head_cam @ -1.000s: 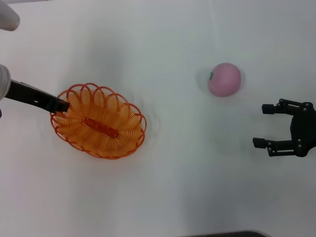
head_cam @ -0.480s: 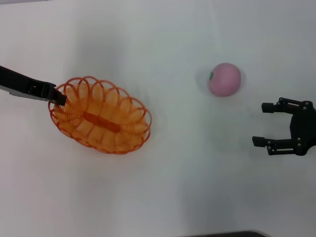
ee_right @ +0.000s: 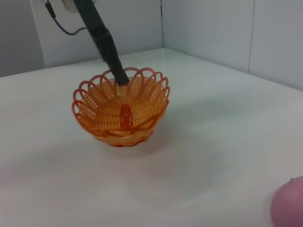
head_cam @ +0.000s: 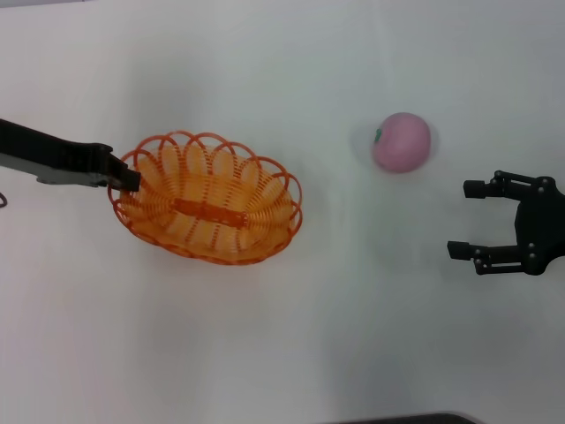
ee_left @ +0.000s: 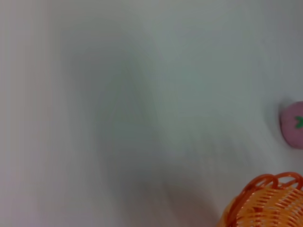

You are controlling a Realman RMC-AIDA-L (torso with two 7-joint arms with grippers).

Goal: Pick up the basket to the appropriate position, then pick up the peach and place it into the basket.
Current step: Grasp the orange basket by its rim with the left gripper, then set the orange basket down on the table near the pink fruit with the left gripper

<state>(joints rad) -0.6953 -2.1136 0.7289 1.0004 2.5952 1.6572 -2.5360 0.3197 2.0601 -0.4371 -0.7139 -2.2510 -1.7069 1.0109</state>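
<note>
The orange wire basket (head_cam: 207,209) is left of the table's middle in the head view. My left gripper (head_cam: 125,177) is shut on its left rim. I cannot tell whether the basket rests on the table or hangs just above it. The pink peach (head_cam: 402,141) lies to the right, apart from the basket. My right gripper (head_cam: 460,219) is open and empty, to the right of the peach and nearer me. The right wrist view shows the basket (ee_right: 120,111), the left gripper (ee_right: 116,71) on its far rim, and the peach (ee_right: 289,205). The left wrist view shows the basket's rim (ee_left: 265,203) and the peach (ee_left: 294,124).
The white table (head_cam: 291,353) bears nothing else. In the right wrist view, grey wall panels (ee_right: 213,28) stand behind the table's far edge.
My left gripper has carried the basket to the right, toward the table's middle, and turned it closer to level. The peach and my right gripper have stayed where they were.
</note>
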